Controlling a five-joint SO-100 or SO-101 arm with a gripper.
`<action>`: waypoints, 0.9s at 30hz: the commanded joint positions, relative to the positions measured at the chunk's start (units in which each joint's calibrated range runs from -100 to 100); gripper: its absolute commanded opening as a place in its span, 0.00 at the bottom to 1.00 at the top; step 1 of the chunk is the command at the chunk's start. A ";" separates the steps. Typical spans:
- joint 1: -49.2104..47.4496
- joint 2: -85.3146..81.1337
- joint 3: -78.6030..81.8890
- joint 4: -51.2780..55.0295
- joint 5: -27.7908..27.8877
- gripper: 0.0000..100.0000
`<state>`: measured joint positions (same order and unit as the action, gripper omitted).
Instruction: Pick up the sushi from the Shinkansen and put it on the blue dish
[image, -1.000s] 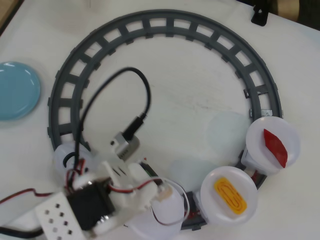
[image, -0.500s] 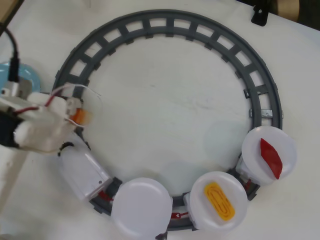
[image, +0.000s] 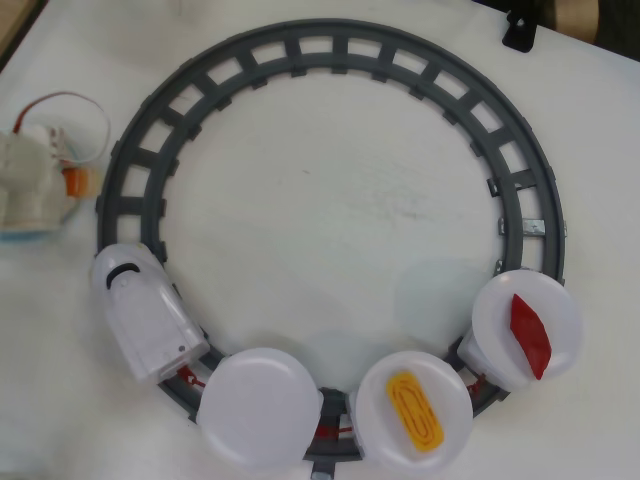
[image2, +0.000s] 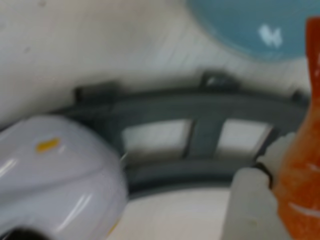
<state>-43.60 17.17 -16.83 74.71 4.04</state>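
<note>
- sushi (image2: 300, 165) sits at the right edge of the wrist view, an orange and white striped piece pressed up against a white finger (image2: 250, 210) of the claw (image: 62, 182), so the claw looks closed on it
- in the overhead view the arm is way over at the left edge, off the track, with a bit of orange showing at its tip
- blue dish (image2: 250, 25) fills the top right corner of the wrist view, just past the grey track (image2: 200, 107); it's blurry there
- train (image: 145, 310) rests on the lower left of the round track (image: 340, 45), nose pointing up the picture; its white front also shows low left in the wrist view
- three white plates trail behind it: the first plate (image: 255, 405) is bare, the next carries a yellow egg piece (image: 415, 410), the last a red tuna piece (image: 530, 335)
- white counter (image: 330, 210) under all of it
</note>
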 joint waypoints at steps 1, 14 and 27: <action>-2.87 3.37 -8.32 -0.78 -0.48 0.03; -15.11 12.41 -11.66 -2.05 -0.48 0.04; -13.17 11.99 -11.93 -2.65 -0.16 0.24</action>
<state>-58.72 30.41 -25.16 73.28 3.98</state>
